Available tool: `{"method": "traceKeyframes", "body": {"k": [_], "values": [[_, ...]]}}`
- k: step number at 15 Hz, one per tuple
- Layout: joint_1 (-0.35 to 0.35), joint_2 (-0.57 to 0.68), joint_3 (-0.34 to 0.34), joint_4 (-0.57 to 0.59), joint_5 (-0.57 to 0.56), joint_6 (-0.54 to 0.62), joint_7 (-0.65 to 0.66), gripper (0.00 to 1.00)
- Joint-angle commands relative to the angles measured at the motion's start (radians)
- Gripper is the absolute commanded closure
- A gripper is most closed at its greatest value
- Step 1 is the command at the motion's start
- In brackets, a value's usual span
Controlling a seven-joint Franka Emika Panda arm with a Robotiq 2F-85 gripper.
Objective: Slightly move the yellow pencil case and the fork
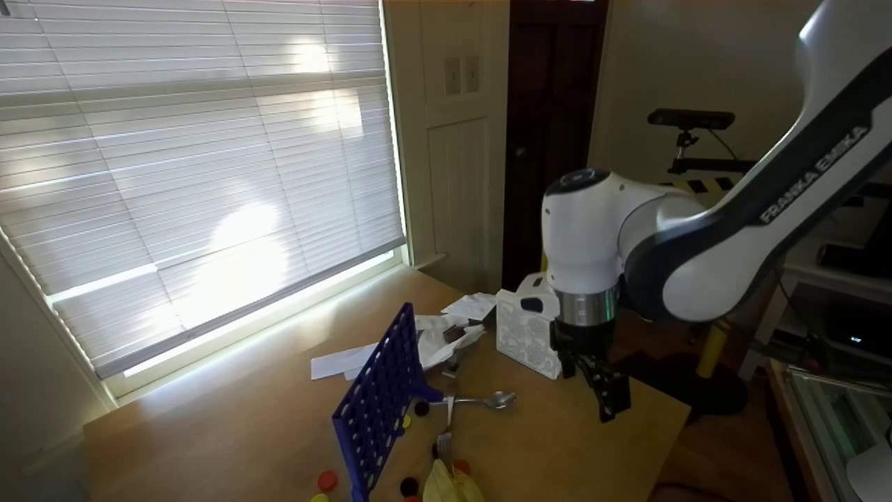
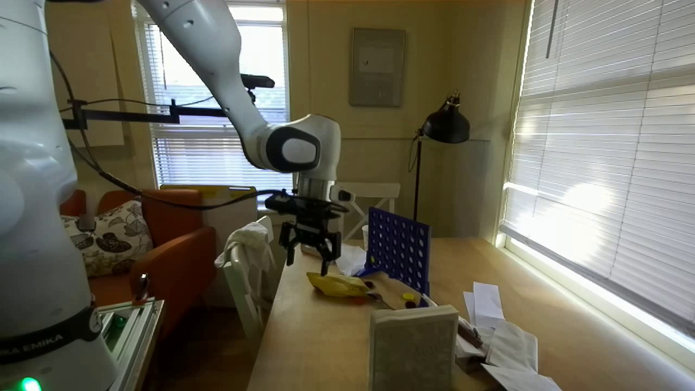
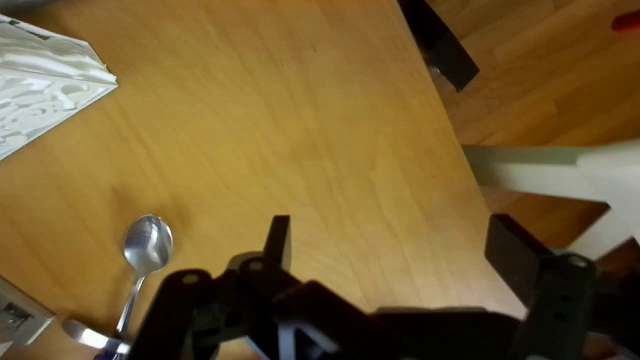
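Observation:
The yellow pencil case (image 1: 449,484) lies on the table, cut off at the bottom of an exterior view; it also shows in an exterior view (image 2: 337,285). The fork (image 1: 444,446) lies with its tines touching or close to the case and its handle crossing a spoon (image 1: 498,399). In the wrist view a silvery handle end (image 3: 90,336) crosses the spoon; the case and tines are out of that view. My gripper (image 1: 591,390) is open and empty above the table near its edge, apart from both things. Its spread fingers show in the wrist view (image 3: 392,242) and an exterior view (image 2: 308,266).
A blue pegged rack (image 1: 380,397) stands upright beside the fork, with red (image 1: 327,480), black (image 1: 409,486) and yellow discs around it. A white box (image 1: 526,331) stands close to the gripper. Papers (image 2: 510,347) lie near the window. A white chair (image 3: 550,170) is by the table edge.

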Motion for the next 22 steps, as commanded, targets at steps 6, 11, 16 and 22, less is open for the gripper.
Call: {"method": "traceKeyframes", "body": {"k": [6, 11, 16, 22], "values": [[-0.029, 0.324, 0.029, 0.261, -0.309, -0.022, -0.124, 0.00], [-0.041, 0.339, 0.044, 0.296, -0.287, -0.079, -0.081, 0.00], [-0.021, 0.411, 0.041, 0.323, -0.337, 0.141, -0.027, 0.00], [-0.032, 0.488, 0.078, 0.327, -0.274, 0.393, 0.065, 0.00]]}}
